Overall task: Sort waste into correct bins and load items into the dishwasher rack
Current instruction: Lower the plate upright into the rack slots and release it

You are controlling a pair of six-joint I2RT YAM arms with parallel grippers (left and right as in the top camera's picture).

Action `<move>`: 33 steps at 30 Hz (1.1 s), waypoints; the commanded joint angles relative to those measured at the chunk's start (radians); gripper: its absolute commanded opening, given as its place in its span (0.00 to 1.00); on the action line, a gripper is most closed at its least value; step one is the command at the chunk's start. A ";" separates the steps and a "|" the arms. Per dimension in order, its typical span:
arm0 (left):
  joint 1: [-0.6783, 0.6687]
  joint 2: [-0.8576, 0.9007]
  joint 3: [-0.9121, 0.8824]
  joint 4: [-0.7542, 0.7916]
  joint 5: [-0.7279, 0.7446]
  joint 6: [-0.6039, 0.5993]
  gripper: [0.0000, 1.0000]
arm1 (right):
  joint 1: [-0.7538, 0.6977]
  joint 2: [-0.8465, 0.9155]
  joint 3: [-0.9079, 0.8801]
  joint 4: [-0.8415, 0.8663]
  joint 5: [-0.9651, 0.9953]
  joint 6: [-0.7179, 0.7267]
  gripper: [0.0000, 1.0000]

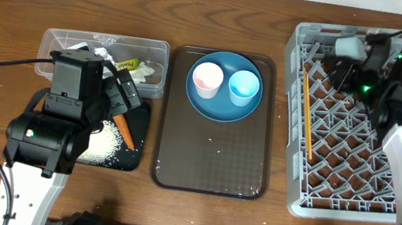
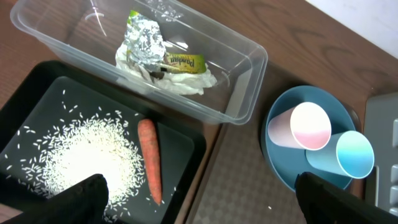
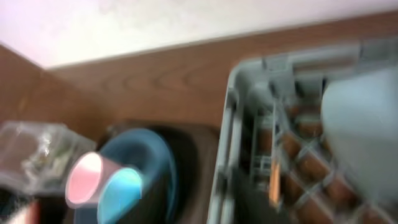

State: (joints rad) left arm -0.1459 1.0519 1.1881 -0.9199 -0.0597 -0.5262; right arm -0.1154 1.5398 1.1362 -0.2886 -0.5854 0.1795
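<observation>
Chopsticks [image 1: 308,116] lying in rack [image 1: 293,133], long axis far-to-near, left jaws spread empty, right jaws' state unclear

Brown wooden table [image 1: 223,13]; pale wall [image 3: 155,25] behind

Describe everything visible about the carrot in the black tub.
The carrot is small, orange, smooth and tapered, whole, with no greens. It lies flat on the floor of the black tub, thick end toward the clear tub, tip pointing away. The heap of rice grains lies along one side, a few grains against it.
</observation>
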 commanded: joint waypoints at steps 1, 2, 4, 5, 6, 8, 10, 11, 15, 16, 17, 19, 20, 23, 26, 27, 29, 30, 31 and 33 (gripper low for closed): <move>0.003 -0.001 0.013 -0.003 -0.016 0.002 0.98 | 0.054 -0.031 -0.003 -0.120 0.137 0.013 0.99; 0.003 -0.001 0.013 -0.003 -0.016 0.002 0.98 | 0.066 -0.043 -0.003 -0.169 0.156 0.036 0.99; 0.003 -0.001 0.013 -0.003 -0.016 0.002 0.98 | 0.090 -0.056 -0.003 -0.249 0.148 0.071 0.99; 0.003 -0.001 0.013 -0.003 -0.016 0.002 0.98 | 0.104 -0.058 -0.003 -0.285 0.152 0.069 0.99; 0.003 -0.001 0.013 -0.003 -0.016 0.002 0.98 | 0.117 -0.058 -0.003 -0.313 0.167 0.066 0.99; 0.003 -0.001 0.013 -0.003 -0.016 0.002 0.98 | 0.152 -0.058 -0.003 -0.371 0.220 0.046 0.99; 0.003 -0.001 0.013 -0.003 -0.016 0.002 0.98 | 0.186 -0.058 -0.003 -0.421 0.287 0.029 0.99; 0.003 -0.001 0.013 -0.003 -0.016 0.002 0.98 | 0.203 -0.058 -0.003 -0.445 0.327 0.029 0.99; 0.003 -0.001 0.013 -0.003 -0.016 0.002 0.98 | 0.270 -0.056 -0.003 -0.491 0.455 0.019 0.92; 0.003 -0.001 0.013 -0.003 -0.016 0.002 0.98 | 0.287 -0.056 -0.003 -0.494 0.482 0.002 0.80; 0.003 -0.001 0.013 -0.003 -0.016 0.002 0.98 | 0.299 -0.056 -0.003 -0.494 0.495 -0.019 0.69; 0.003 -0.001 0.013 -0.003 -0.016 0.002 0.98 | 0.322 -0.056 -0.003 -0.501 0.533 -0.059 0.48; 0.003 -0.001 0.013 -0.003 -0.016 0.002 0.98 | 0.329 -0.056 -0.003 -0.505 0.555 -0.061 0.45; 0.003 -0.001 0.013 -0.003 -0.016 0.002 0.98 | 0.340 -0.054 -0.006 -0.516 0.608 -0.062 0.42; 0.003 -0.001 0.013 -0.003 -0.016 0.002 0.98 | 0.338 -0.047 -0.018 -0.514 0.630 -0.062 0.41; 0.003 -0.001 0.013 -0.003 -0.016 0.002 0.98 | 0.338 -0.042 -0.023 -0.512 0.634 -0.062 0.41; 0.003 -0.001 0.013 -0.003 -0.016 0.002 0.98 | 0.338 -0.032 -0.025 -0.512 0.634 -0.069 0.43; 0.003 -0.001 0.013 -0.003 -0.016 0.002 0.98 | 0.339 -0.024 -0.025 -0.513 0.631 -0.074 0.43; 0.003 -0.001 0.013 -0.003 -0.016 0.002 0.98 | 0.339 -0.016 -0.025 -0.513 0.630 -0.077 0.43; 0.003 -0.001 0.013 -0.003 -0.016 0.002 0.98 | 0.339 0.001 -0.025 -0.512 0.630 -0.077 0.41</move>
State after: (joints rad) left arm -0.1459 1.0519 1.1881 -0.9199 -0.0597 -0.5266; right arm 0.2188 1.5139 1.1191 -0.7998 0.0204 0.1211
